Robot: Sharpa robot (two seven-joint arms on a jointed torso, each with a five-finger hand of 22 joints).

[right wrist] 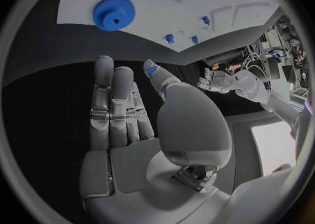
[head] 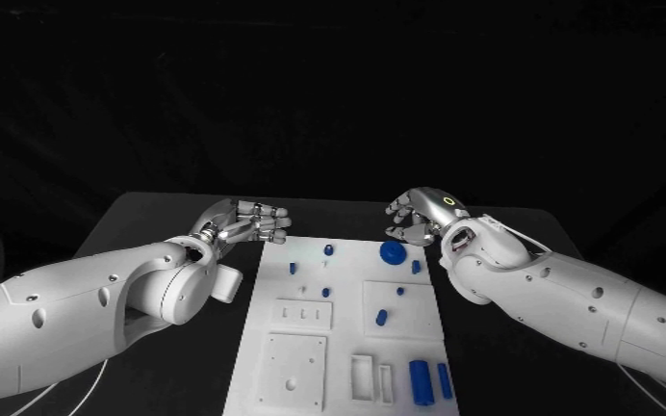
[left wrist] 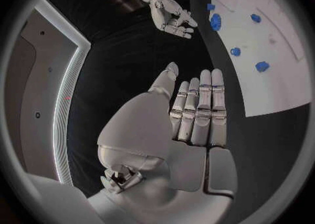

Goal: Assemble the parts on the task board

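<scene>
Head view showed both robot hands, left (head: pixel 247 221) and right (head: pixel 421 216), empty with fingers unclenched; parts (head: pixel 393 252) lay loose on the task board (head: pixel 278 291), assembly apparently unstarted.

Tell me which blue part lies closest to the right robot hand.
The round blue gear at the task board's far right corner; it is the widest, toothed piece, just beside the right robot hand.

We see a dim scene from the head view — the upper half is near black, and only the white board (head: pixel 340 339) and the pale arms catch the light. Both wrist views bend straight edges into curves toward their dark circular rims. A bright strip (left wrist: pixel 65 87) glows in the left wrist view, and the silver fingers (right wrist: pixel 115 103) carry soft highlights without harsh glare.
</scene>
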